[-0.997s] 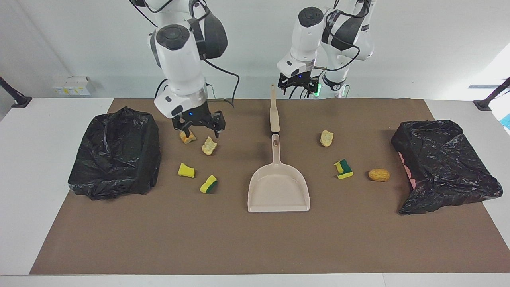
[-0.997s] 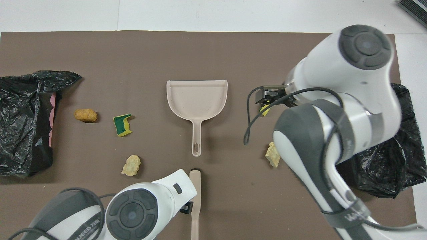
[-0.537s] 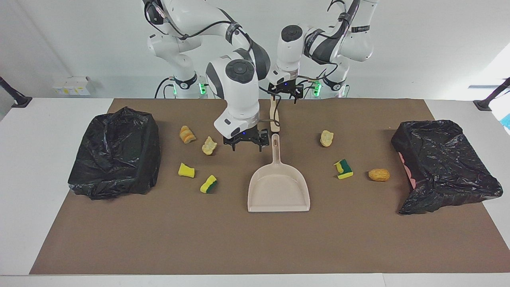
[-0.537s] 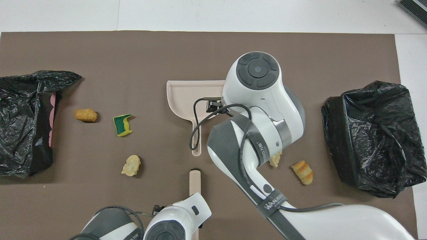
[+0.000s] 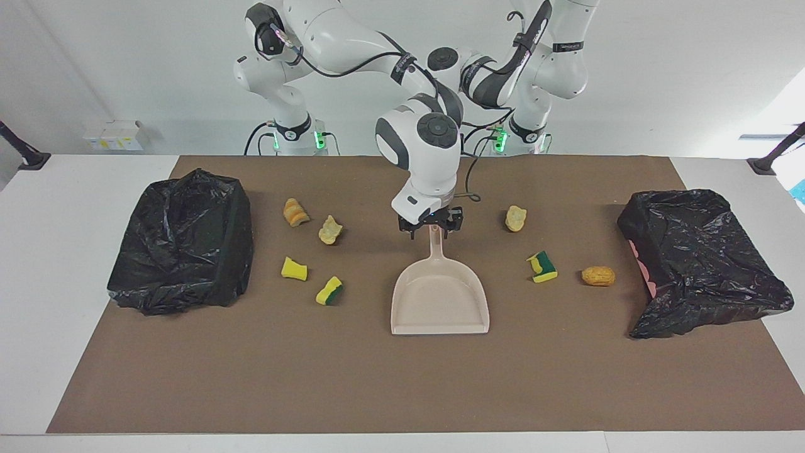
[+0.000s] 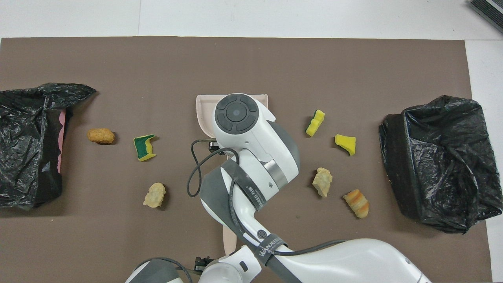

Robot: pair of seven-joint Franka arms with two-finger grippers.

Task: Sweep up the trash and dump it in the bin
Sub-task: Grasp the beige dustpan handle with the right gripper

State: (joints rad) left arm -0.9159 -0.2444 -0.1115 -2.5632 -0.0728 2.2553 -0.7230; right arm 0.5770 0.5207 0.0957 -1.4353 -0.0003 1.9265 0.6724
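Bin at the right arm's end: black-bagged bin (image 5: 182, 239) standing on the brown mat (image 5: 402, 377); nothing has gone into it that can be seen.
Scraps beside that bin: striped crusty lump (image 5: 295, 212) and jagged pale lump (image 5: 329, 229) nearer the robots; yellow sponge piece (image 5: 294, 268) and yellow-and-green sponge piece (image 5: 329, 290) farther out; all four lie loose on the mat, unmoved over the last second.
Right gripper: right gripper (image 5: 431, 225), a second ago high over the right arm's side of the mat, has crossed to mid-table and come down on the handle end of the dustpan (image 5: 440, 296); its fingers straddle the handle and are narrowing; whether they already clamp it cannot be told.
Dustpan: flat on the mat, mouth pointing away from the robots, empty, in the same place as before.
Brush: brush (image 6: 229, 237) lies in line with the dustpan handle, nearer the robots, mostly hidden under the right arm.
Left gripper: left gripper (image 6: 201, 261) sits by the brush's near end, largely hidden, jaws spread wide and gripping nothing.
Scraps toward the left arm's end: small pale lump (image 5: 516, 218), green-backed sponge piece (image 5: 542, 267), round tan lump (image 5: 598, 275); untouched.
Bin at the left arm's end: second bin (image 5: 698, 258), bag slumped.
Meaning: judged as the tool-pickup step; sweeping is not yet begun; all seven scraps remain to be collected.
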